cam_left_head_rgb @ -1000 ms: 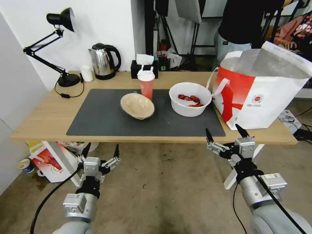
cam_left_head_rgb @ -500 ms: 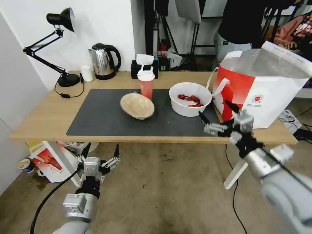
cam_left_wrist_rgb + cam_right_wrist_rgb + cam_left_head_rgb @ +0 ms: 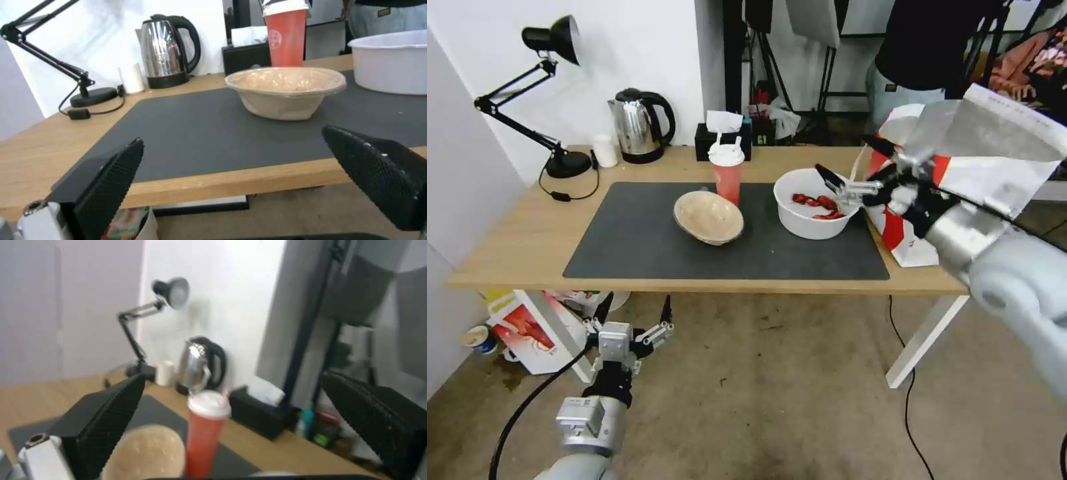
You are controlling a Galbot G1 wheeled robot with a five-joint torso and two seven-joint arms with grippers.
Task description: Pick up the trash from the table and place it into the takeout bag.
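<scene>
The white bowl [image 3: 816, 202] sits right of centre in the head view, on the dark mat [image 3: 647, 247], with red crayfish scraps [image 3: 820, 203] in its bottom. It looks like thin, stiff plastic, light but wide and smooth-walled, so the rim is probably the best place to pinch; tipping it could spill the scraps. The right gripper [image 3: 854, 173] hovers over the bowl's right rim, its fingers spread wide and holding nothing. Just right of the bowl stands the takeout bag [image 3: 994, 167], mouth open, its foil lining showing, partly hidden by the arm.

Left of the bowl on the mat are the red cup [image 3: 728, 172] with lid and straws, tall and likely easy to topple, and in front of it the beige paper bowl [image 3: 708, 217], shallow, soft-edged and probably very light.

The left gripper [image 3: 632, 319] is held in front of the table's near edge, at the left, a little above table [image 3: 514, 240] height, fingers wide apart and empty.

Along the table's back edge stand a desk lamp [image 3: 540, 87], a kettle [image 3: 639, 125], a small white cup [image 3: 604, 151] and a tissue box [image 3: 723, 137]. The floor is bare concrete.
</scene>
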